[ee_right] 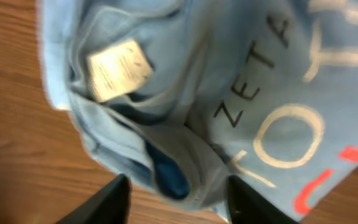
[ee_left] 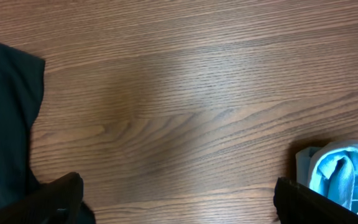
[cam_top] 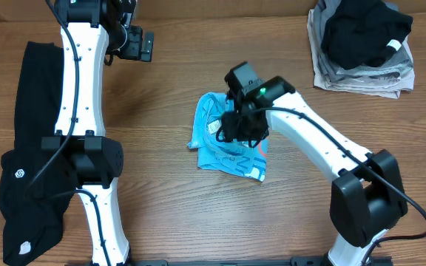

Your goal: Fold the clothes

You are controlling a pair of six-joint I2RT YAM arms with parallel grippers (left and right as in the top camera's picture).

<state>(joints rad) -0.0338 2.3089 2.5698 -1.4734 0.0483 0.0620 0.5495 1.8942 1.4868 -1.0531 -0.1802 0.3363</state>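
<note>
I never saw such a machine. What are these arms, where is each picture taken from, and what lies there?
Two robot arms stand at a wooden table. One picture looks down from above; two come from wrist cameras. A crumpled blue shirt lies in the middle, a long black garment at the left, a pile of clothes in the far right corner. The left arm has its jaws wide open, holding nothing. The right arm is down on the shirt, jaws apart around a fold; no firm grip shows.

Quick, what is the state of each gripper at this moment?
Left gripper: open, holding nothing.
Right gripper: open, jaws apart around a fold of the light blue T-shirt, not clamped.
</note>
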